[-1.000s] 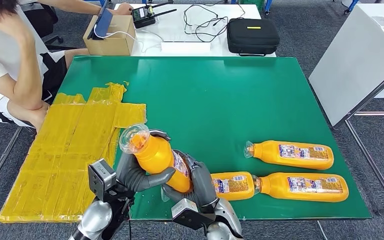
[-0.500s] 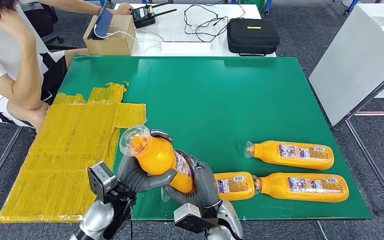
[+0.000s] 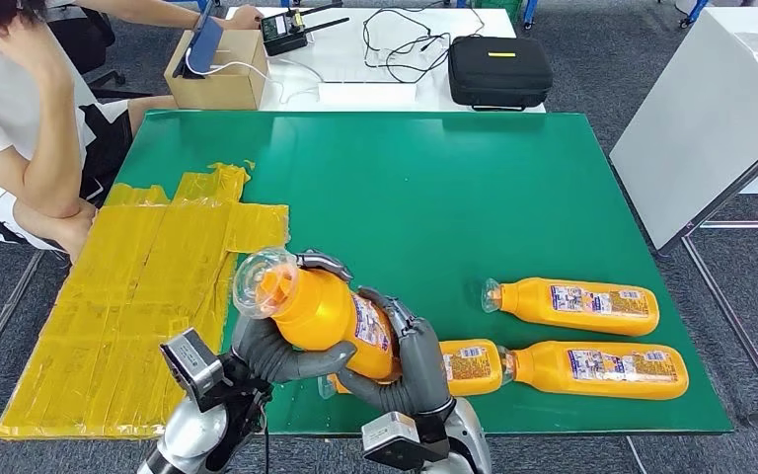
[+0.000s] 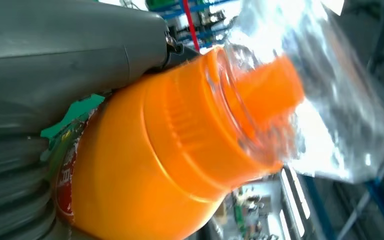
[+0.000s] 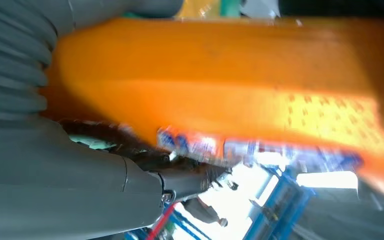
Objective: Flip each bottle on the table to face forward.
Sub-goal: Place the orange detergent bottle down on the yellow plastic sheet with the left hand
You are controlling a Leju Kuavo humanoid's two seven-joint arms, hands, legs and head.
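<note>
A smooth green surface [image 3: 474, 197] carries a crinkled yellow plastic sheet [image 3: 128, 296] on its left part. Near its front right lie three glossy orange bottles with printed labels: one behind [image 3: 572, 305], one in front [image 3: 597, 368], a third [image 3: 469, 365] beside the right hand. Both hands, left [image 3: 276, 351] and right [image 3: 405, 365], wrap their fingers around a fourth orange bottle [image 3: 321, 311] with a clear cap, held above the front edge. Since a second ago it has tipped flatter, label turning upward.
</note>
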